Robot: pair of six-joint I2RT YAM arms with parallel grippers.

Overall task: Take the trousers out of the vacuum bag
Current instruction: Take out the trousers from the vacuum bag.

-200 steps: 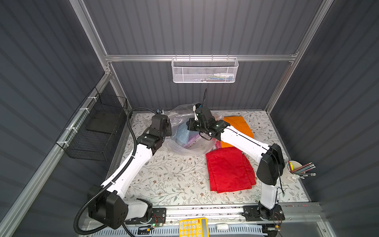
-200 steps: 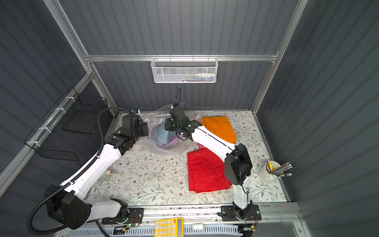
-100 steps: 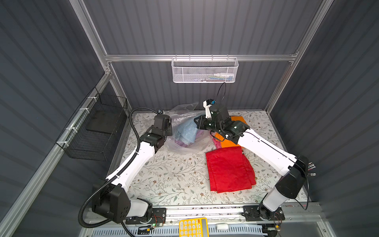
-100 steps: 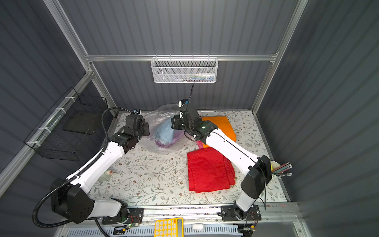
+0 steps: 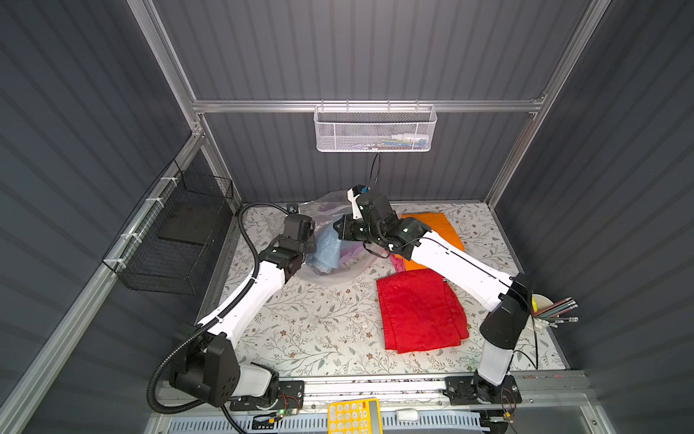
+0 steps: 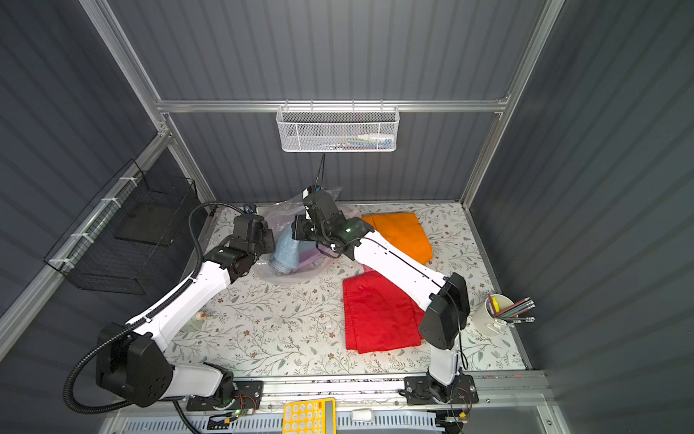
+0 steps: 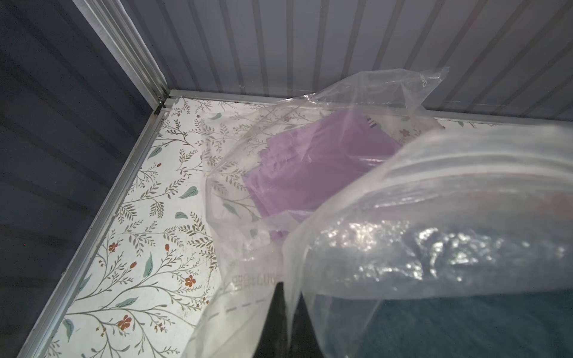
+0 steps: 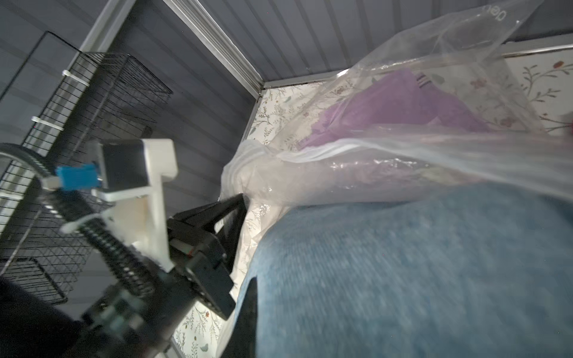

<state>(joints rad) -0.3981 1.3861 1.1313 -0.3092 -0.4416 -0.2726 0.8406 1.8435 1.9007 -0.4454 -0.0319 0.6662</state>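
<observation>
Near table edge: red trousers (image 5: 417, 312) lie flat on the floral table (image 5: 319, 330), clear of the bag.
Mid-table, right side: orange trousers (image 5: 443, 225) spread flat; hot pink trousers (image 5: 397, 261) peek from under the right arm.
Back, centre: vacuum bag (image 5: 330, 276) slumped; denim trousers (image 5: 326, 250) partway out, lilac trousers (image 7: 319, 161) inside.
Left gripper (image 7: 286, 297): pressed together on the bag's film.
Right gripper (image 5: 338, 232): pinching the denim, by the look of it.
Handling: cloth soft, floppy, drags; film light, slippery. Best hold is probably a bunched fold.
</observation>
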